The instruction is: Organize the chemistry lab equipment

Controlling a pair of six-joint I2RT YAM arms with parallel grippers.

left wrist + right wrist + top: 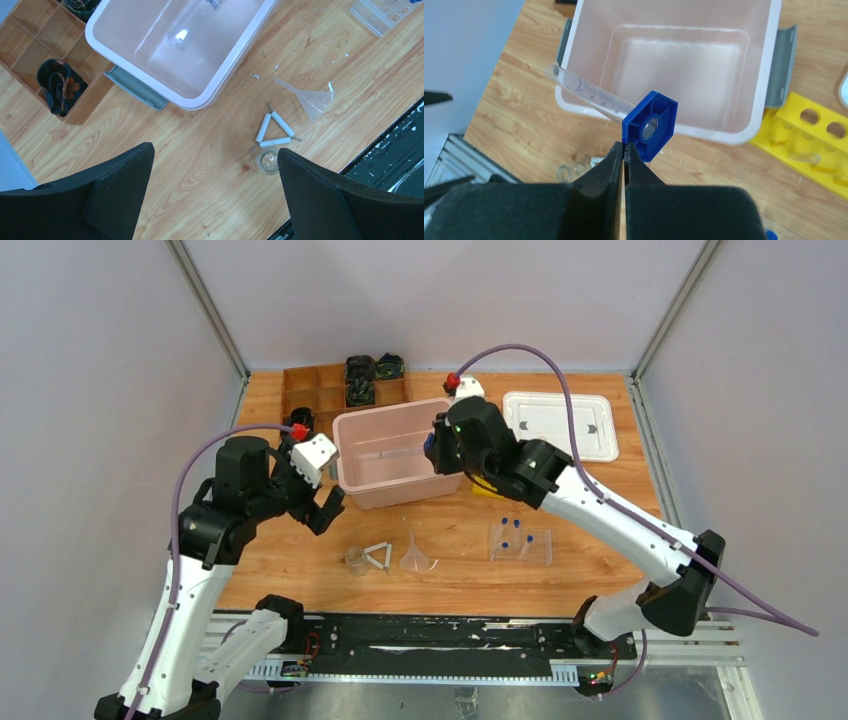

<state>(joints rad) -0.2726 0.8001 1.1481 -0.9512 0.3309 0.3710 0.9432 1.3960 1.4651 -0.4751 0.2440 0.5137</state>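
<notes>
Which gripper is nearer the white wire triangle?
Left. Left gripper hangs just left of the white wire triangle; right gripper is over the pink plastic bin, farther back.

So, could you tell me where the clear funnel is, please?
In the top view the funnel lies centrally near the table's front edge, between the white wire triangle and the clear tray.
</notes>
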